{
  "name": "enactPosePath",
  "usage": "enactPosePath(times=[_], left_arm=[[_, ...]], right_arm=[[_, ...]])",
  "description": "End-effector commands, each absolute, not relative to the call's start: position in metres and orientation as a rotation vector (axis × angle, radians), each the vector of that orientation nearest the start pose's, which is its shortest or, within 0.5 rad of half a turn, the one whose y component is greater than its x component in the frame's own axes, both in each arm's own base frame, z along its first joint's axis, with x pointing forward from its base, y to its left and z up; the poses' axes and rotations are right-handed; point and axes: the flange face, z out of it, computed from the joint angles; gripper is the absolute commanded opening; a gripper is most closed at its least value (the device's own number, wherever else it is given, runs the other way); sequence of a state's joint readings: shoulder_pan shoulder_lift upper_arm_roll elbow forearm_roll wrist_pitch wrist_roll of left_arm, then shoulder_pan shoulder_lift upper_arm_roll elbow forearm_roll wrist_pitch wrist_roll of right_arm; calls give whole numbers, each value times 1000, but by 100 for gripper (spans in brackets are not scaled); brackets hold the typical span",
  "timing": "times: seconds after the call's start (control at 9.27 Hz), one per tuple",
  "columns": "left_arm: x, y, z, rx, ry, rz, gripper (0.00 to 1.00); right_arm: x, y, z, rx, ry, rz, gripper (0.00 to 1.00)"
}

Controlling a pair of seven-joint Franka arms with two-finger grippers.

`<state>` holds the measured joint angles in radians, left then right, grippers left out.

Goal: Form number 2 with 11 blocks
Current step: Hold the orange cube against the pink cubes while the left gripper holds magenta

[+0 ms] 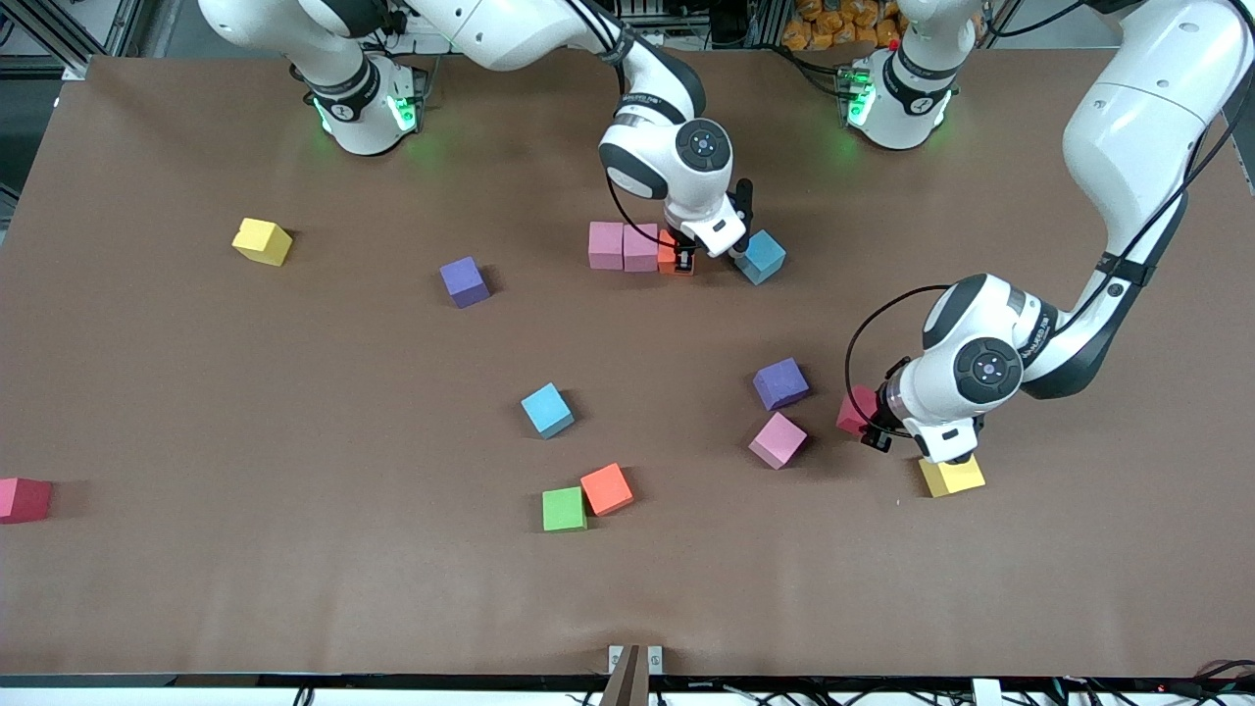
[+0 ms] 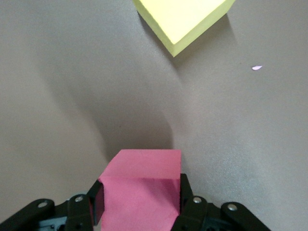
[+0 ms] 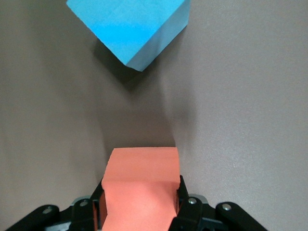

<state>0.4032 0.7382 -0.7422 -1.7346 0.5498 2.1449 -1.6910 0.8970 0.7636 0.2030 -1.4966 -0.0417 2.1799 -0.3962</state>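
Brown matte table [image 1: 294,588] fills the frame; metal framing and cables along the top edge, orange clutter at top centre right. Right pincer [image 1: 684,261] upper centre, clamped on an orange block [image 1: 669,253] set against the end of two pink blocks [image 1: 623,246] – the row reads pink, pink, orange. Its wrist view shows the orange block [image 3: 140,187] between the fingers and a blue block [image 3: 130,26] just ahead; front view has that blue block [image 1: 762,257] beside the pincer. Left pincer [image 1: 876,428] at right centre, fingers closed around a red-pink block [image 2: 139,192], mostly hidden by the wrist in front view [image 1: 855,409]. Yellow block [image 1: 951,477] partly under that wrist, cut off at the top of the left wrist view [image 2: 180,19]. Loose: yellow [image 1: 262,241] upper left, purple [image 1: 464,281], blue [image 1: 547,410], purple [image 1: 781,383], pink [image 1: 778,440], orange [image 1: 607,489] touching green [image 1: 564,510]. Red block [image 1: 22,499] cut off at the left edge – no digit 2 beyond the one row
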Motion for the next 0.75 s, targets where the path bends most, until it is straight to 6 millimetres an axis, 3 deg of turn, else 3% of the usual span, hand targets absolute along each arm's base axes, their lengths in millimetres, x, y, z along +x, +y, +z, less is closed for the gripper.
enactPosePath(times=[0.0, 0.65], left_arm=[[636, -155, 239, -2636, -1623, 133, 0], [641, -161, 249, -2734, -1474, 107, 0]], right_arm=[[340, 624, 216, -2239, -2080, 168, 0], [339, 628, 222, -2233, -2084, 169, 0]])
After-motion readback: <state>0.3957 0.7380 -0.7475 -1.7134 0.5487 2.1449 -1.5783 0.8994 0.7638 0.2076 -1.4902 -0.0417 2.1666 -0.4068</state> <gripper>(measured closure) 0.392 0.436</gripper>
